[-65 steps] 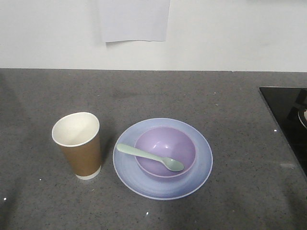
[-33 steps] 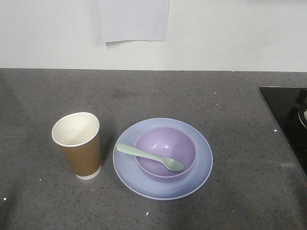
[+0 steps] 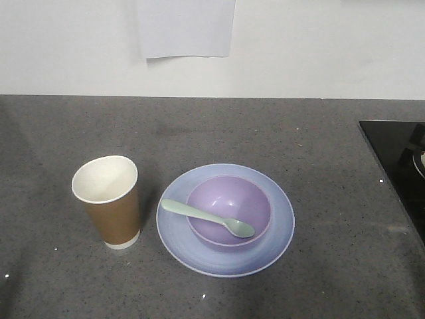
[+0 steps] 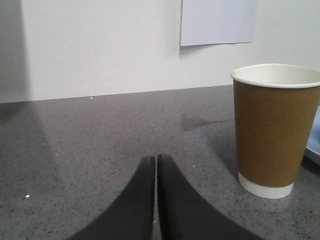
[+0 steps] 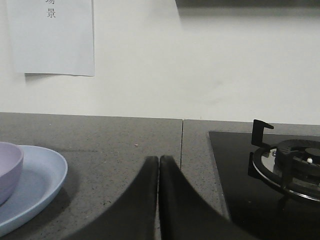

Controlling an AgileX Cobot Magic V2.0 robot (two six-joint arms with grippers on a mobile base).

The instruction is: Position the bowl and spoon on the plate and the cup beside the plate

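We find the spoon [image 3: 207, 218] lying across the bowl [image 3: 228, 211], handle toward the cup [image 3: 108, 201], bowl seated on the plate [image 3: 226, 220]; the cup stands upright just beside the plate's left edge. Our left gripper [image 4: 156, 161] sits low, left of the cup, jaws pressed together and empty. Our right gripper [image 5: 158, 161], likewise closed and empty, lies right of the plate. We judge the arrangement finished.

One cup [image 3: 108, 199], plate [image 3: 182, 234], bowl [image 3: 229, 203], spoon [image 3: 207, 217]
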